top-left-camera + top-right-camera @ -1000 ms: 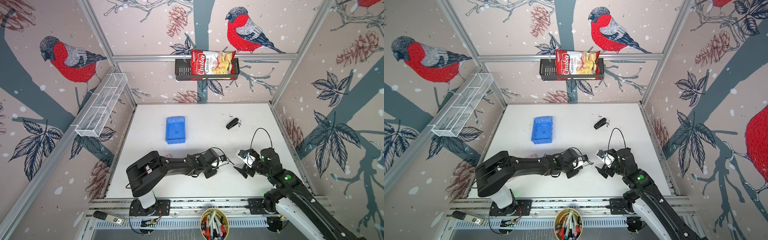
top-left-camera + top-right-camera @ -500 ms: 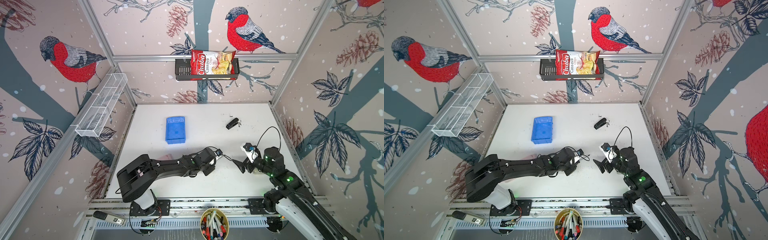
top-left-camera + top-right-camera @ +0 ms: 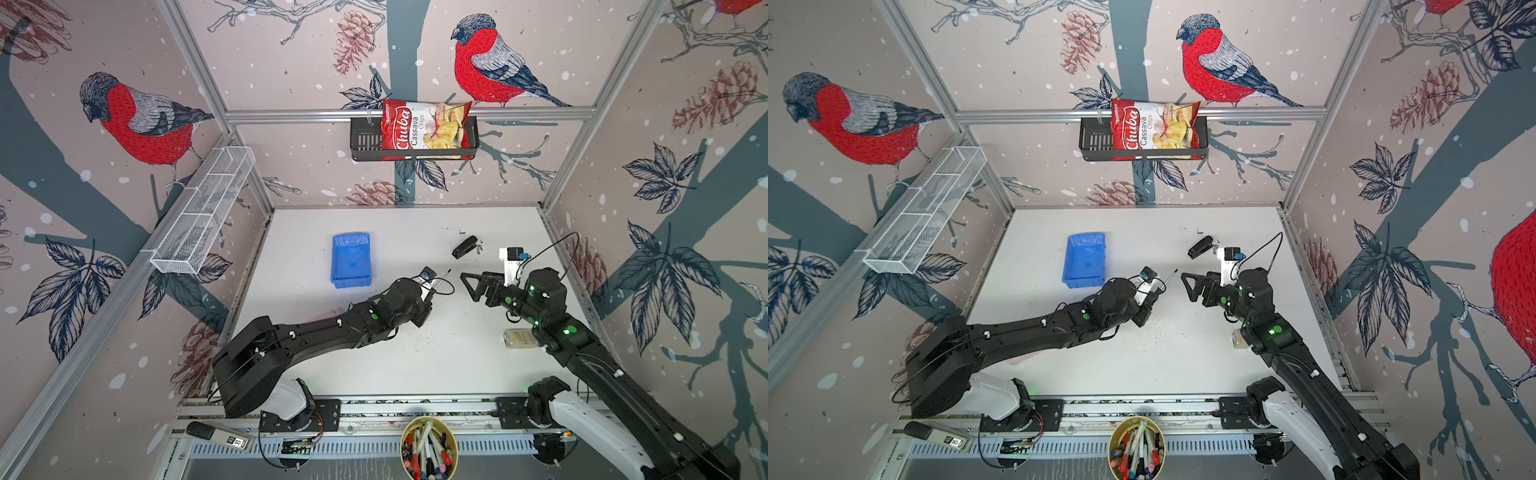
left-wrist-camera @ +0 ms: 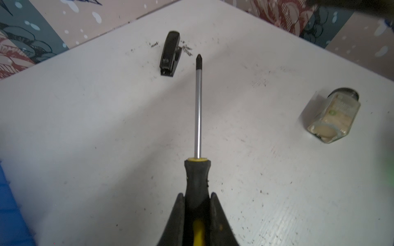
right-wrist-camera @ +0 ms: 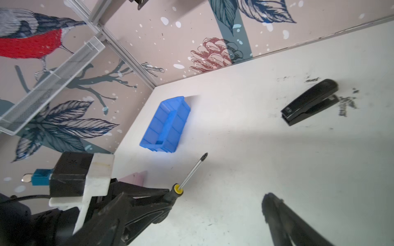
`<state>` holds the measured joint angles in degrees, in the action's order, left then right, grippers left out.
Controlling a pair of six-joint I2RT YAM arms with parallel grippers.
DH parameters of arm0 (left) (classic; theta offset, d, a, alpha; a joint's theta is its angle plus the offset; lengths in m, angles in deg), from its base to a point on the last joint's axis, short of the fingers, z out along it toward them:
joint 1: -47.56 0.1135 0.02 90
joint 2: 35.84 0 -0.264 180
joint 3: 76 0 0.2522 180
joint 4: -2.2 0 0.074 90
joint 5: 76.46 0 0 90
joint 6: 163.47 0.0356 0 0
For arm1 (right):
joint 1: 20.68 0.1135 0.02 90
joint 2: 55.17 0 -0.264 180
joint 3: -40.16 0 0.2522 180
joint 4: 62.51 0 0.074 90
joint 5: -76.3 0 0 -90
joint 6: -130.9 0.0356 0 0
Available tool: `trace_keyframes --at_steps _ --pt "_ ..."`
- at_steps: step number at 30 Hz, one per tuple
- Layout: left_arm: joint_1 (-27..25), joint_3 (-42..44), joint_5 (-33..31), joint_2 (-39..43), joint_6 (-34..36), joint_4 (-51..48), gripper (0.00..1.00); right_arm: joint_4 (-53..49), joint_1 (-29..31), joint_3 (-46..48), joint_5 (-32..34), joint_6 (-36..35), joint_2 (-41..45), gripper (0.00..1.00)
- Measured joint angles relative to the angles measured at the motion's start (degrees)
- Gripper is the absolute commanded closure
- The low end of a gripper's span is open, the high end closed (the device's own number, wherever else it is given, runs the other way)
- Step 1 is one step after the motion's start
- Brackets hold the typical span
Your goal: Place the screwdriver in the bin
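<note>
Screwdriver [image 4: 197, 147], black-and-yellow handle and thin metal shaft, is pinched in the black left gripper [image 3: 429, 296] mid-frame in both top views; beside it the black right gripper [image 3: 473, 286] stands spread; farther up-left sits the blue plastic bin [image 3: 351, 266].

We stood before pale pink walls [image 3: 270, 62] papered with red-breasted birds [image 3: 482, 62], pine cones and dark blue-grey branches, closing in three sides. Silver metal rails [image 3: 291, 116] ran up the corners and across the back wall. The white table [image 3: 415, 232] was flecked with dark specks. A white wire basket [image 3: 203, 216] hung on the left wall, a black basket [image 3: 365, 143] on the back rail. The light fell soft and even.
</note>
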<state>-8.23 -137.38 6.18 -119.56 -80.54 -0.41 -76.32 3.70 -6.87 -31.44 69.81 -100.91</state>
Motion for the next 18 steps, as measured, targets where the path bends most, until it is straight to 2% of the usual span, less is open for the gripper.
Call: trace_keyframes --at_steps 6,10,12,14,18 --pt "0.5 -0.5 1.5 1.9 -2.3 4.6 1.0 7.2 -0.8 -1.0 -4.0 7.3 -5.2 0.01" --pt "0.5 -0.5 3.4 3.4 -3.5 7.0 1.0 9.9 -0.5 -2.4 -7.0 10.7 -9.1 0.11" --pt "0.5 -0.5 4.6 4.1 -3.5 7.6 1.0 11.3 0.0 -2.5 -8.2 12.1 -10.3 0.19" --pt "0.6 -0.5 5.3 4.6 -3.5 7.9 1.0 12.8 0.0 -2.5 -9.0 13.5 -11.2 0.36" --pt "0.6 -0.3 7.5 5.2 -3.5 8.5 1.0 14.7 0.5 -3.1 -10.4 15.5 -12.9 0.6"
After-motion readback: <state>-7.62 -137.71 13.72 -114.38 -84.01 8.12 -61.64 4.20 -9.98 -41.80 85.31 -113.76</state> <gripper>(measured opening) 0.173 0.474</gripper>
